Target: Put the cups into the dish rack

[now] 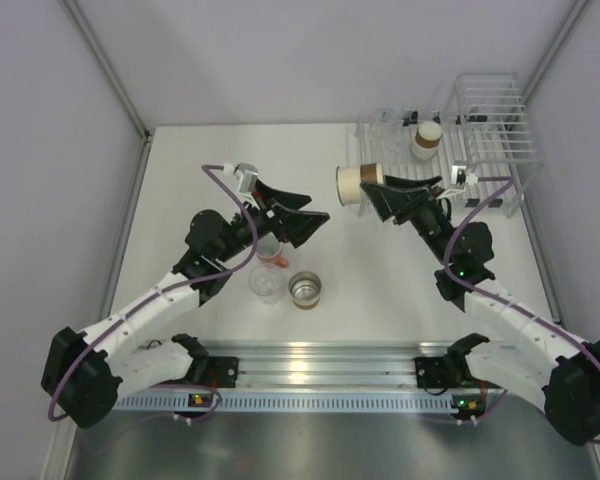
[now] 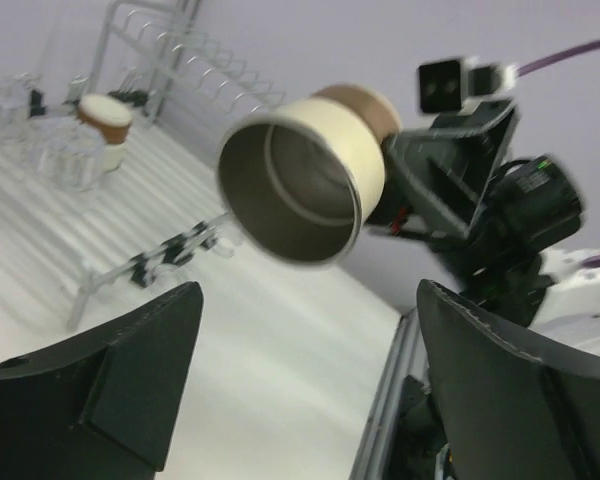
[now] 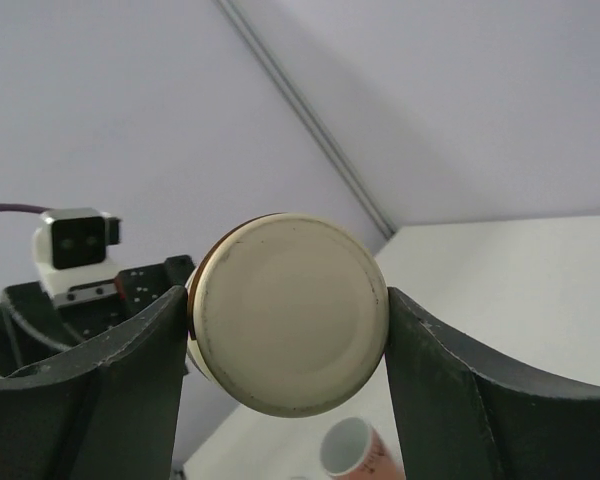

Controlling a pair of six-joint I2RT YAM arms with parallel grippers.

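Right gripper (image 1: 378,186) clenches a brown cup (image 2: 300,190) sideways in midair; left gripper (image 1: 315,207) opposite gapes empty. Beyond the right jaws, dish rack (image 1: 500,110) holds a second brown cup (image 1: 427,138) plus clear cups (image 2: 65,150); three loose cups (image 1: 305,289) below the left jaws await loading

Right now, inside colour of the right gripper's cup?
Shiny silver-grey; cup shows best in left wrist view.

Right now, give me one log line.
right fingers: gripping brown cup sideways | left fingers: open, empty | rack: partly loaded
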